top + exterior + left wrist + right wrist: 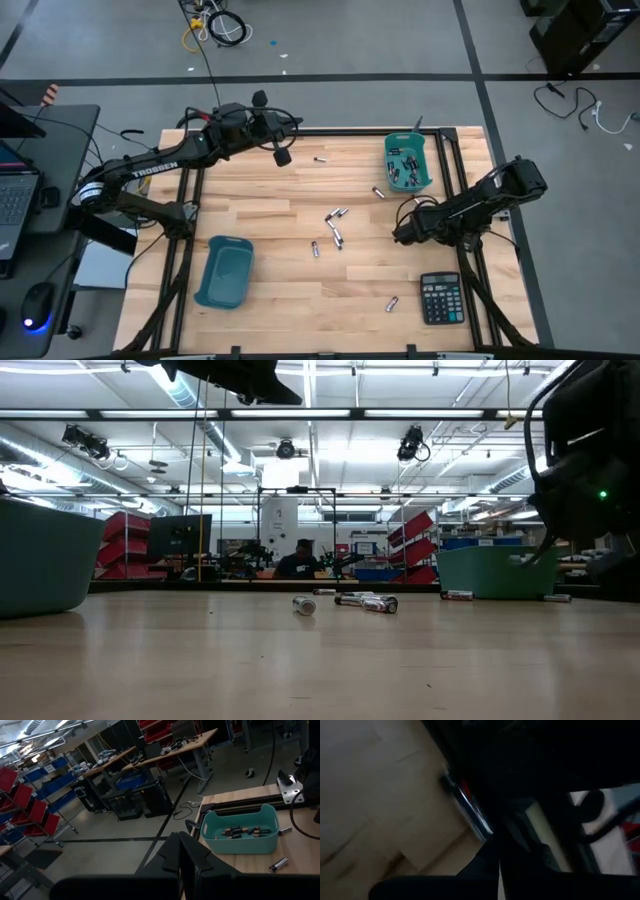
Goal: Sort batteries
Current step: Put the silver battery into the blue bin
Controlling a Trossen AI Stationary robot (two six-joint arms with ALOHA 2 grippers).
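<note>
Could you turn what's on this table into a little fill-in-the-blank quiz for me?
1. The teal bin at the table's far right holds several ____.
2. The other teal bin, near the left front, holds ____.
3. The black calculator lies on the table's ____ side.
4. The left gripper and the right gripper both have their fingers ____.

Missing words: batteries; nothing; right; shut

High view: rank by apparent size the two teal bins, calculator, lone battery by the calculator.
1. Empty teal bin
2. Teal bin holding batteries, slightly smaller-looking, though partly foreshortened, so unsure
3. Calculator
4. Lone battery
</note>
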